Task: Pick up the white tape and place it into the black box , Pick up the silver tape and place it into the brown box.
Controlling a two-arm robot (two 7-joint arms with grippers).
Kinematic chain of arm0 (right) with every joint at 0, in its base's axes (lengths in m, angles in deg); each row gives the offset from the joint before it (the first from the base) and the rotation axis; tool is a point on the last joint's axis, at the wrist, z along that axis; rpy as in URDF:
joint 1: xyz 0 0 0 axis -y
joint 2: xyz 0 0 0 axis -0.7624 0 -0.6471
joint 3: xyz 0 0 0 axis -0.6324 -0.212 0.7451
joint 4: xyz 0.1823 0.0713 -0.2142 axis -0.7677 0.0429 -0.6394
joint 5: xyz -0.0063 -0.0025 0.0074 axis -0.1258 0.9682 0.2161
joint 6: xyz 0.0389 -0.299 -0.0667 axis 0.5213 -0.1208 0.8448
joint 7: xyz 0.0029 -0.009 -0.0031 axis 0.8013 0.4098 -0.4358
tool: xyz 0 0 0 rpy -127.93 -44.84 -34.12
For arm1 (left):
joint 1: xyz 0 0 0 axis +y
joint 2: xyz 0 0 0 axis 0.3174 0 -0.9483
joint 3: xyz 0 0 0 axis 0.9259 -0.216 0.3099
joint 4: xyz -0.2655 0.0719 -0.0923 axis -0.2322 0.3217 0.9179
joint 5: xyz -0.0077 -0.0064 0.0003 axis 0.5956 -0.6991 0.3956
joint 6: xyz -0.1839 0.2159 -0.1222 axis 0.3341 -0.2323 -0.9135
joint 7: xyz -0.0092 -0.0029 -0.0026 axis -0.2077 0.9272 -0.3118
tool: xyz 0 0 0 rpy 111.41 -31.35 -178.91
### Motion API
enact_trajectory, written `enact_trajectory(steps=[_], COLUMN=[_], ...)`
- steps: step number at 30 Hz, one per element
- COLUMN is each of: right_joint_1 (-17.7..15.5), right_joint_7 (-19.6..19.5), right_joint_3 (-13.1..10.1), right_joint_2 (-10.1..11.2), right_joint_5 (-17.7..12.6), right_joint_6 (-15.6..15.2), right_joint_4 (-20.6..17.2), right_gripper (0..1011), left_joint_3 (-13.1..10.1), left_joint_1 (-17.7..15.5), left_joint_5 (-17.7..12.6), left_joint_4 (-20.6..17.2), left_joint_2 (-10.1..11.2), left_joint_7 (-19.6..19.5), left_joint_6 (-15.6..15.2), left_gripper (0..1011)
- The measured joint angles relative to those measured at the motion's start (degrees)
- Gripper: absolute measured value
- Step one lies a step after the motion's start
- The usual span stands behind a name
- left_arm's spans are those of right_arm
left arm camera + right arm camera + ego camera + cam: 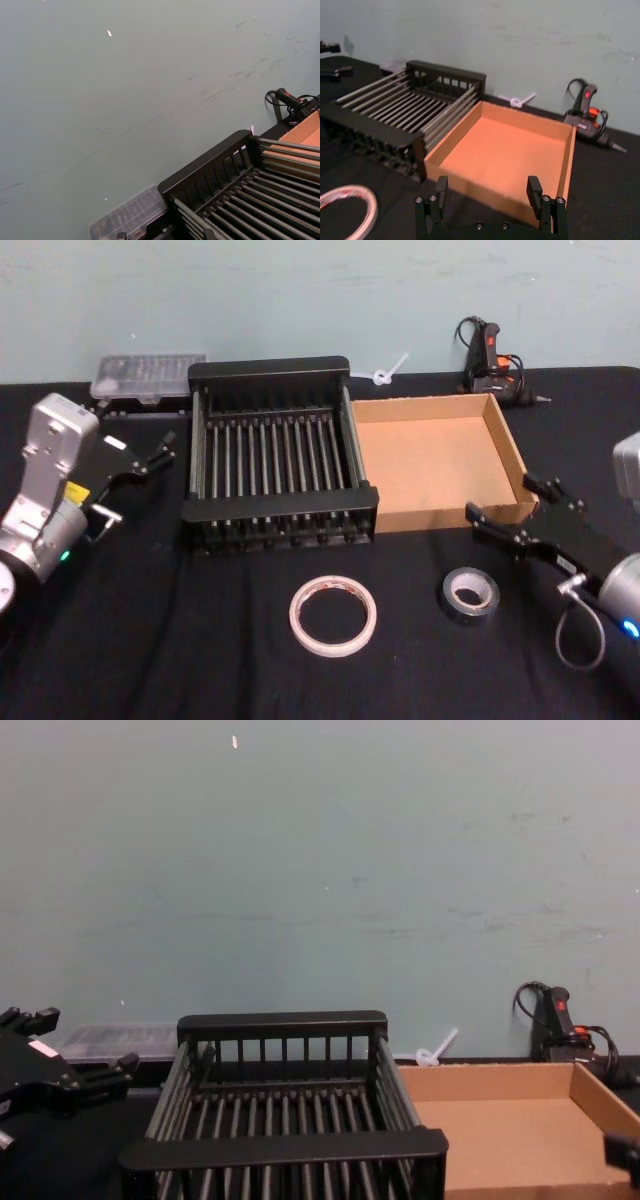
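You've got the black cloth-covered table [200,660] spread under everything, and the black box [280,465] sits at its middle as your landmark: a slatted crate, nothing lying on its bars. Touching the crate's right side is the brown box [440,455], the shallow cardboard tray, its floor bare. Look to the crate's left and there's your left gripper [160,452], held above the cloth just beside the crate's left wall, its black fingers spread apart with nothing between them. Over past the brown box, at that tray's near right corner, your right gripper [525,502] hangs with its two fingers parted and nothing held; in the right wrist view those fingers [534,189] stand wide at either side of the tray's near wall.

Now the tapes. The white tape [333,615] lies flat on the cloth in front of the crate, apart from its front rail, red print faint on the inner core. The silver tape [470,594] lies flat to the right of that ring, in front of the tray, near your right gripper but not touching it.

Behind the crate's left corner rests a clear plastic case [148,377]. Behind the tray, against the wall, sits a black and red glue gun [490,358], and a small white plastic piece [390,372] lies behind the crate's right rear corner.
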Motion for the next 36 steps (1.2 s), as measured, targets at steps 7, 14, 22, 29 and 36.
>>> enact_trajectory(steps=[7, 14, 22, 29, 36], right_joint_1=[-4.09, -5.79, -6.3, -6.01, -5.01], right_joint_7=[1.07, 2.28, 3.56, 4.58, 5.45], right_joint_3=[-1.71, -2.69, -3.51, -3.55, -3.15], right_joint_2=[1.1, 1.57, 1.5, 1.4, 0.9], right_joint_5=[-0.88, -1.6, -1.71, -0.95, 0.8], right_joint_6=[-2.8, -5.98, -8.83, -10.57, -11.79], right_joint_4=[-2.94, -3.72, -3.54, -2.81, -1.55], right_gripper=[1002, 1002, 1002, 1003, 1003], left_joint_3=[0.0, 0.0, 0.0, 0.0, 0.0], left_joint_1=[0.0, 0.0, 0.0, 0.0, 0.0], left_joint_5=[0.0, 0.0, 0.0, 0.0, 0.0], left_joint_4=[0.0, 0.0, 0.0, 0.0, 0.0], left_joint_2=[0.0, 0.0, 0.0, 0.0, 0.0], left_joint_7=[0.0, 0.0, 0.0, 0.0, 0.0], left_joint_6=[0.0, 0.0, 0.0, 0.0, 0.0], left_gripper=[1001, 1001, 1002, 1001, 1001])
